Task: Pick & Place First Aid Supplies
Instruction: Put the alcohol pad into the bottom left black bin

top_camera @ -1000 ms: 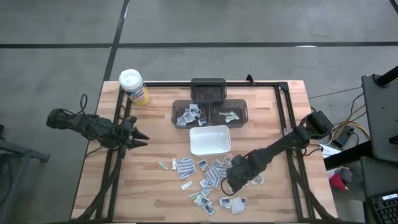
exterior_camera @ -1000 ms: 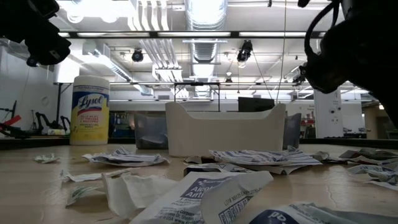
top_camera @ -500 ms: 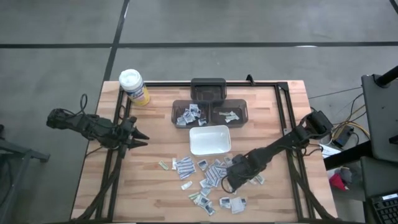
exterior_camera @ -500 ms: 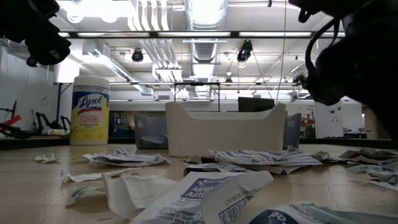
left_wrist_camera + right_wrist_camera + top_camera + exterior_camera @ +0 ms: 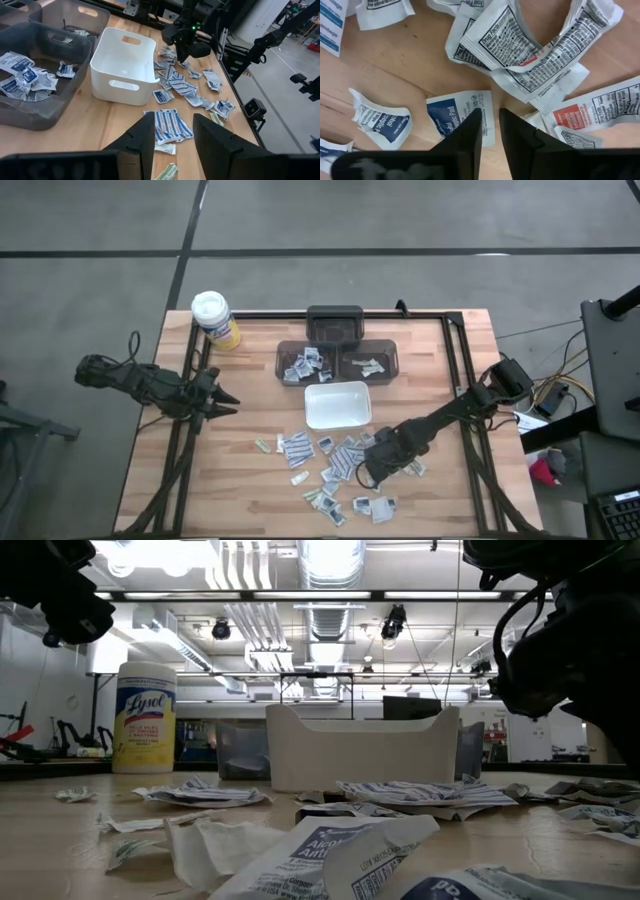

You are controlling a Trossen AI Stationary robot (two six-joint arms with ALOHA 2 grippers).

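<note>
1. The right gripper is down low over the scatter of packets on the near middle of the worktop, its arm reaching in from the right edge.
2. From its wrist, the two dark fingers stand a narrow gap apart, with bare wood showing between them; they hold nothing. A blue-and-white pad packet lies right at the tips, and I cannot tell whether they touch it.
3. Just beyond the tips, several packets with black print lie overlapped in a crumpled heap.
4. The left gripper hangs beside the left edge of the worktop, well apart from the packets, its fingers spread apart and empty.
5. A white tray stands empty in the middle, just beyond the scattered packets.
6. Farther back a dark bin with two compartments sits against the tray; its left compartment holds a cluster of packets, its right one only a few.
7. A yellow canister with a white lid stands at the far left corner.
8. From table height, torn-looking packets fill the foreground in front of the white tray.
</note>
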